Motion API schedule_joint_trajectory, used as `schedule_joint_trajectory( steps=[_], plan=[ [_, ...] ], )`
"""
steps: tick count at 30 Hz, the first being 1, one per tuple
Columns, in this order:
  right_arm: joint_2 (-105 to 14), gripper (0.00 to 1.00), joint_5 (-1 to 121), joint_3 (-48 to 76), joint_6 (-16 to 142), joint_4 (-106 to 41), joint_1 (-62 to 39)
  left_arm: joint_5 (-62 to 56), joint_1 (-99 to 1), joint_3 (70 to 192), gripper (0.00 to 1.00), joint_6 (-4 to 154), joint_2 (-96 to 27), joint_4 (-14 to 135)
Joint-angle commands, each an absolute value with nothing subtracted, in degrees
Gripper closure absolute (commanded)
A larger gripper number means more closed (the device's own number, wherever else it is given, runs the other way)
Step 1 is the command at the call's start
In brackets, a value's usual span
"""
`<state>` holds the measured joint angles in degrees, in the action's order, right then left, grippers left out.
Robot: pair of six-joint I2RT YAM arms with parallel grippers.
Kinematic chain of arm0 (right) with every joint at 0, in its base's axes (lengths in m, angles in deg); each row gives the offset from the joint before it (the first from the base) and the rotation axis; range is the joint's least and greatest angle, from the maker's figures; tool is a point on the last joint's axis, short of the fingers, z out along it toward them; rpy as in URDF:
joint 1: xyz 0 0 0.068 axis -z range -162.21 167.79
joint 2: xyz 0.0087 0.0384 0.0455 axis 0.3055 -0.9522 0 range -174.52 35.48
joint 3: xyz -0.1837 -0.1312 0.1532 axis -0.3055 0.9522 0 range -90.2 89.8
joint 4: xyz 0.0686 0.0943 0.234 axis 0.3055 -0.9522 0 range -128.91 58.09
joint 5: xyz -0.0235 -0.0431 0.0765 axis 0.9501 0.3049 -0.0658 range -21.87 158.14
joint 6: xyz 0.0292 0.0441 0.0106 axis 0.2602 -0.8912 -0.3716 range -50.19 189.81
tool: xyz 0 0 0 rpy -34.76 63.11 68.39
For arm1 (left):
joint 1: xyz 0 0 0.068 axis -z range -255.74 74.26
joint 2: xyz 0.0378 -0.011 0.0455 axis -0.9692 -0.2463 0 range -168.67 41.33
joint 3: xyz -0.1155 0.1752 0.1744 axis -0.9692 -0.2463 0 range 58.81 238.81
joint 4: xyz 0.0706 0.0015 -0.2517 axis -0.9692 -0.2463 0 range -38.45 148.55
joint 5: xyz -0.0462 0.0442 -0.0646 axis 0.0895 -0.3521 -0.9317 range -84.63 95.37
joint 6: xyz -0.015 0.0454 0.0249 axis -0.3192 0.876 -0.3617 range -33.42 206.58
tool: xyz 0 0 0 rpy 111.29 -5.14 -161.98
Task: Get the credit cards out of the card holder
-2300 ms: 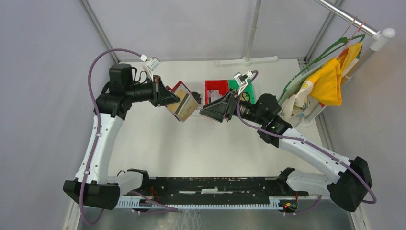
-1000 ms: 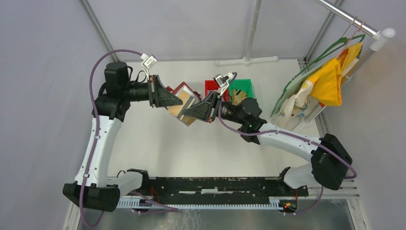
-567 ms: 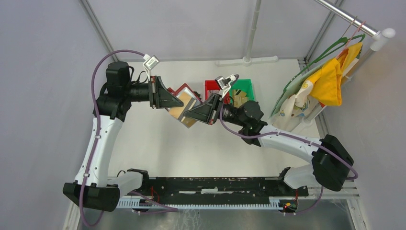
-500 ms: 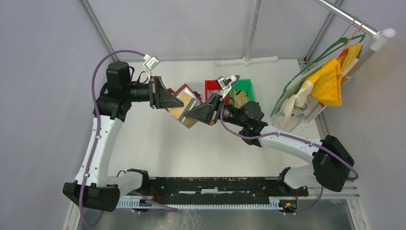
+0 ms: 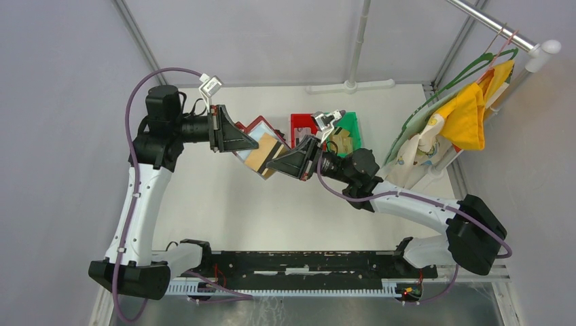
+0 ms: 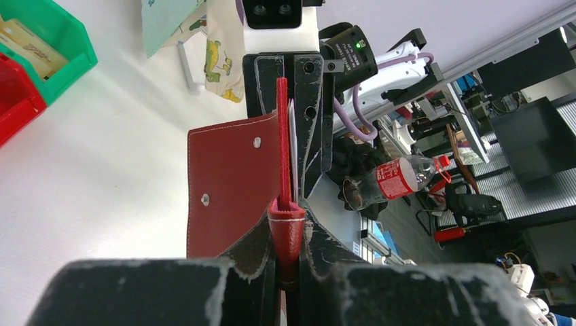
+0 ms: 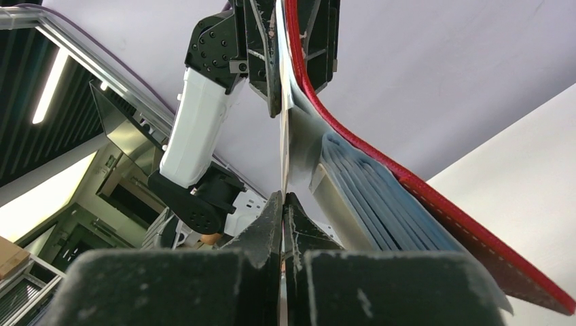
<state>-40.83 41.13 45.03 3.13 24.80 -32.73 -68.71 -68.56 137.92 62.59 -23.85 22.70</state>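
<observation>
A red bin (image 5: 303,124) and a green bin (image 5: 351,123) stood side by side just behind the right gripper (image 5: 270,161). Far off to its right, a yellow cloth (image 5: 469,112) hung from a rail (image 5: 499,27), with patterned fabric (image 5: 424,146) beneath.

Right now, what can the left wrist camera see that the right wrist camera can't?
Only the left wrist view: the wallet's red outside, the green bin, the red bin and a bottle in the room beyond.
Only the right wrist view: the wallet's blue-grey pockets inside.
Both: the wallet held up in the air, the left gripper shut on it, and the right gripper facing it, shut on a thin pale card seen edge-on.
</observation>
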Motion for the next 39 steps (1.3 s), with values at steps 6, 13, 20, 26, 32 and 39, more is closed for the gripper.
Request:
schedule_joint_trajectory(
  steps=[6,13,20,26,32,39],
  plan=[
    [-40.03,0.83,40.11,41.82,2.28,30.21,-32.66,-70.23,-69.13,140.49,0.98,60.57,-23.16,24.92],
    [-42.2,0.78,40.08,39.18,-0.3,33.2,-32.66,-69.02,-69.1,139.93,0.98,61.22,-22.59,24.81],
    [-40.72,1.0,40.35,41.63,0.67,29.98,-32.35,-69.12,-69.4,140.66,0.98,63.11,-23.0,23.37],
    [-35.07,1.0,39.0,47.74,2.61,25.12,-29.38,-68.84,-70.47,141.61,0.98,64.06,-23.26,23.31],
    [-25.2,1.0,33.02,48.18,16.84,-4.05,-19.97,-68.9,-71.94,143.67,0.98,67.76,-24.26,20.48],
    [-25.39,1.0,46.86,32.92,45.16,-50.05,-12.3,-67.39,-72.12,143.88,0.98,75.2,-23.93,14.54]
  ],
)
